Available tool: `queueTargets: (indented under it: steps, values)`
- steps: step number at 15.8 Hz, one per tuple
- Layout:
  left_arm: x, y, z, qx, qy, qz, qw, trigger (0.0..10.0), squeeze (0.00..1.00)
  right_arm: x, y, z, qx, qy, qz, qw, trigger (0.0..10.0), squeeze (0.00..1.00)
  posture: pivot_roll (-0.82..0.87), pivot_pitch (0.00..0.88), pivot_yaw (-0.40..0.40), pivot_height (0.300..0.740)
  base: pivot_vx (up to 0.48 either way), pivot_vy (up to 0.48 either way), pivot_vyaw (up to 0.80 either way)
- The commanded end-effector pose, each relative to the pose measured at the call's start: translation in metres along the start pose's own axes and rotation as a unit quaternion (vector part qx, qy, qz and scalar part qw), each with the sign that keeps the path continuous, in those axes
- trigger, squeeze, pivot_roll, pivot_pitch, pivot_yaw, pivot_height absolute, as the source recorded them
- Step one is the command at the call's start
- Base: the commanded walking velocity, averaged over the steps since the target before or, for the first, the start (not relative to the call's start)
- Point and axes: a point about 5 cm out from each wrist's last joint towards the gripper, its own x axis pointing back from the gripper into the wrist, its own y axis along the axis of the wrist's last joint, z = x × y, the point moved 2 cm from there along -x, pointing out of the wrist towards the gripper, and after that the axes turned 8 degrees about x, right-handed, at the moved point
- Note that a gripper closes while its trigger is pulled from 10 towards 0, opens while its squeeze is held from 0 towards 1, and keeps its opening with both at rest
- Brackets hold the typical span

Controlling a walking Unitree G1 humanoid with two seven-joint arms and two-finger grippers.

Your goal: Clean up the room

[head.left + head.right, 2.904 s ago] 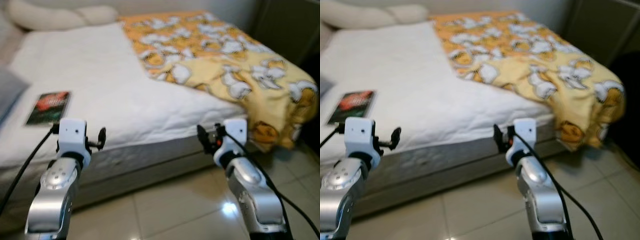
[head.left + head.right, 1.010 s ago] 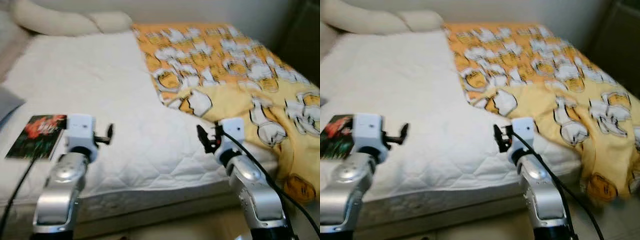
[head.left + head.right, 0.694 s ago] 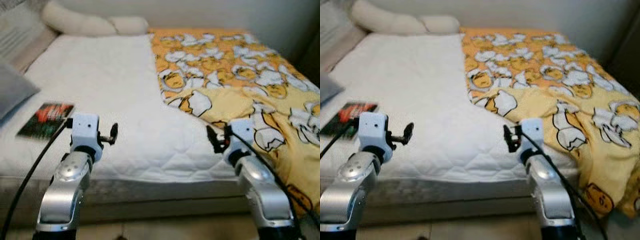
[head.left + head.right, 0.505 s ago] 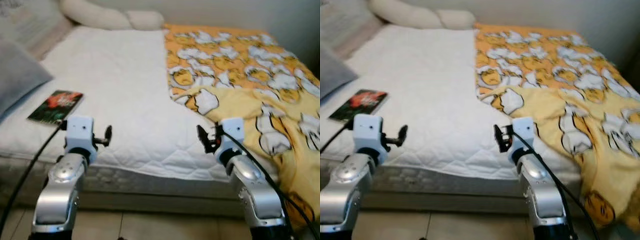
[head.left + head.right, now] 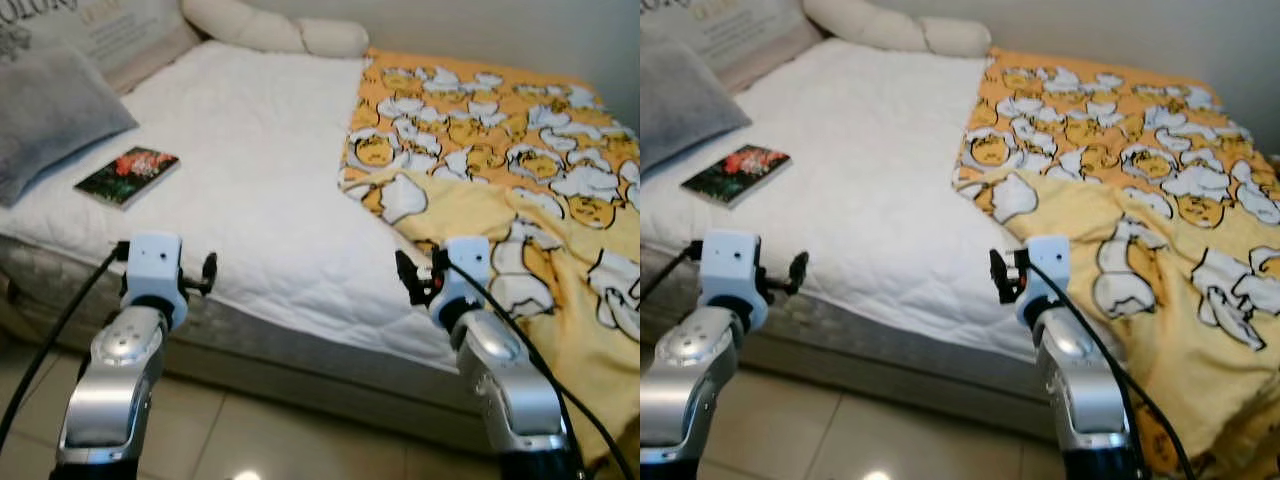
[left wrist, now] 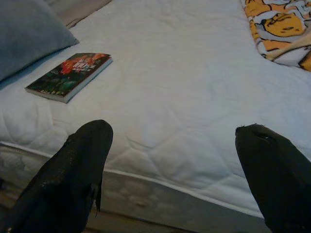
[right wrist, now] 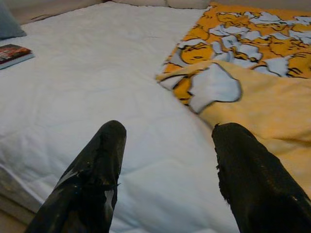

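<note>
Now the camera has swung leftward: book (image 5: 127, 175) lies on bed (image 5: 260, 190) beside a grey pillow (image 5: 55, 115); blanket (image 5: 500, 200) covers the right. Left pincer (image 6: 170, 160) and right pincer (image 7: 167, 160) both hover open, empty.

Quilted white cloth on the mattress (image 5: 270, 190), matt, stitched in soft diamonds; thin printed fabric for the yellow blanket (image 5: 520, 200), matt and creased; grey woven cloth on the pillow (image 5: 50, 110), slightly napped; glossy paper cover on the book (image 5: 127, 176), catching light; brushed silver metal on both arms, white plastic at the wrists; finely grained matt black on the left gripper (image 6: 170, 160) and right gripper (image 7: 167, 160); polished floor tiles (image 5: 250, 440), shiny with glare.
</note>
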Motion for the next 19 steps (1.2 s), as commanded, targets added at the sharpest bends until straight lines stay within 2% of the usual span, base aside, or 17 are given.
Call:
queueTargets:
  steps: [1,3,6,11,15,19]
  values:
    - [-0.001,0.000,-0.009,-0.001,-0.015,-0.001,1.000,10.0,1.00,0.002,-0.012,-0.016,-0.003,-0.032,0.030,0.999,10.0,0.00,-0.05,0.000,-0.005,0.740,0.000,-0.480,0.00]
    - [-0.001,0.001,-0.010,-0.017,-0.019,-0.002,1.000,10.0,1.00,0.003,-0.017,-0.018,-0.021,-0.037,0.040,0.998,10.0,0.00,-0.04,0.000,-0.004,0.740,0.000,-0.480,0.00]
    - [0.001,-0.002,-0.006,-0.018,-0.015,0.001,1.000,10.0,1.00,0.004,-0.018,-0.015,-0.022,-0.039,0.041,0.998,10.0,0.00,-0.05,0.000,0.007,0.740,0.000,-0.480,0.00]
    - [0.004,-0.011,-0.012,-0.013,-0.020,0.011,1.000,10.0,1.00,0.004,-0.020,-0.017,0.038,-0.047,0.044,0.997,10.0,0.00,-0.05,0.000,0.006,0.740,0.000,-0.480,0.00]
    - [0.002,-0.007,-0.010,-0.012,-0.016,0.005,1.000,10.0,1.00,0.003,-0.025,-0.013,0.025,-0.046,0.057,0.997,10.0,0.00,-0.04,0.000,0.004,0.740,0.000,-0.480,0.00]
    - [0.001,-0.009,-0.014,-0.010,-0.020,0.006,1.000,10.0,1.00,0.001,-0.022,-0.011,0.012,-0.034,0.052,0.998,10.0,0.00,-0.05,0.000,0.004,0.740,0.000,-0.480,0.00]
